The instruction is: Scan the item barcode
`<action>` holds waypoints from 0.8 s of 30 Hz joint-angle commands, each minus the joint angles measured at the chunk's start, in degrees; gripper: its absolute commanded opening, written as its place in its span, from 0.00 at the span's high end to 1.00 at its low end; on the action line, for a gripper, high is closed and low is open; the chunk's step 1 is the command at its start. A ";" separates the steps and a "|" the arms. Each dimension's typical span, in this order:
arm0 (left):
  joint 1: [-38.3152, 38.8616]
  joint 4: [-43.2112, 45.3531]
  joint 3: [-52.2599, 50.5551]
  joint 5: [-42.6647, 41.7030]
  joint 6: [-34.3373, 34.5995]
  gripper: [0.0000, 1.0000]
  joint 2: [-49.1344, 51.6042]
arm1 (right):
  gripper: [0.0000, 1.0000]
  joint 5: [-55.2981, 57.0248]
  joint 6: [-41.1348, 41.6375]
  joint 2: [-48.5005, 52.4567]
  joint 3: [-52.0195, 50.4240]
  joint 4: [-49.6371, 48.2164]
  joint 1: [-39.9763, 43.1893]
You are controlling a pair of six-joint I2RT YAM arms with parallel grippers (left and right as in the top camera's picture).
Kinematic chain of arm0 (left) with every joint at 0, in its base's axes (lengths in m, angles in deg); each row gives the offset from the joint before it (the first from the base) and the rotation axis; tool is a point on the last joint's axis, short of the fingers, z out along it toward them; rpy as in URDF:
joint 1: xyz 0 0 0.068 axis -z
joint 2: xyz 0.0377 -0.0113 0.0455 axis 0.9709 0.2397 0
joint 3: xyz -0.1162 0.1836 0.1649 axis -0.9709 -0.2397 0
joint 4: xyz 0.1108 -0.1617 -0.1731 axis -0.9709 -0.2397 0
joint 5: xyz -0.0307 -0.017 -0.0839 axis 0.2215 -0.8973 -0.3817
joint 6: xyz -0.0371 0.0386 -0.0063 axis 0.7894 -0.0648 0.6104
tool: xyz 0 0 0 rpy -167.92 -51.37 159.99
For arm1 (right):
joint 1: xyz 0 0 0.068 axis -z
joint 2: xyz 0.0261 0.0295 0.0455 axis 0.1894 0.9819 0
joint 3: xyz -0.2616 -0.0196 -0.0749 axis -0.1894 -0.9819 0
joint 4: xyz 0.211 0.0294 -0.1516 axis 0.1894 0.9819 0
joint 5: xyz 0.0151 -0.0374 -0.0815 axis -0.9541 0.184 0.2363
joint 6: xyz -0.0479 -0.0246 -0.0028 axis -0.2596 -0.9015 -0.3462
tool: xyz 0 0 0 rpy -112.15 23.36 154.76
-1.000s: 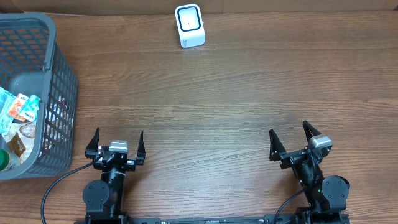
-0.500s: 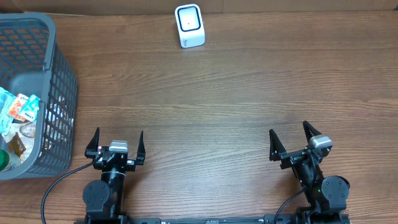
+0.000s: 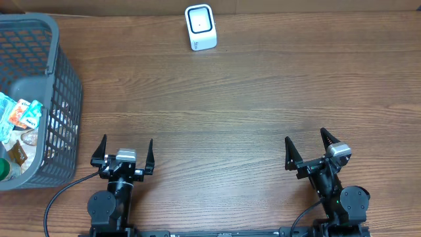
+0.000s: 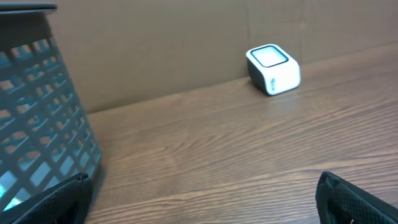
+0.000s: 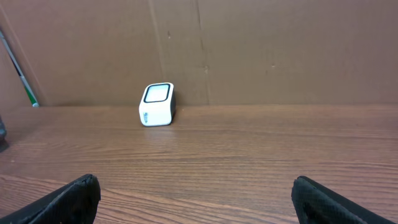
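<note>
Mostly the overhead view is filled by the wooden table (image 3: 230,99). At 9 o'clock stands a grey mesh basket (image 3: 64,85), and the snack packets (image 3: 23,113) to be scanned lie inside it. The left gripper (image 3: 125,141) at 7 o'clock and the right gripper (image 3: 306,135) at 5 o'clock both stand spread wide, holding nothing. A small white barcode scanner (image 3: 200,27) sits at 12 o'clock, well apart from both.
</note>
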 commanded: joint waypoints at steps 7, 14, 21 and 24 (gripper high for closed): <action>-0.20 5.27 1.90 -7.87 8.83 0.00 -0.59 | 0.00 -0.31 0.22 -0.59 -0.68 -0.59 -0.17; -0.24 -1.70 11.61 -7.80 8.98 0.00 1.62 | 0.00 -0.31 0.22 -0.59 -0.68 -0.59 -0.17; -0.24 -8.00 26.49 -7.85 10.45 0.00 13.75 | 0.00 -0.31 0.22 -0.59 -0.68 -0.59 -0.17; -0.24 -12.07 34.97 -7.98 12.20 0.00 22.25 | 0.00 -0.31 0.22 -0.59 -0.68 -0.59 -0.17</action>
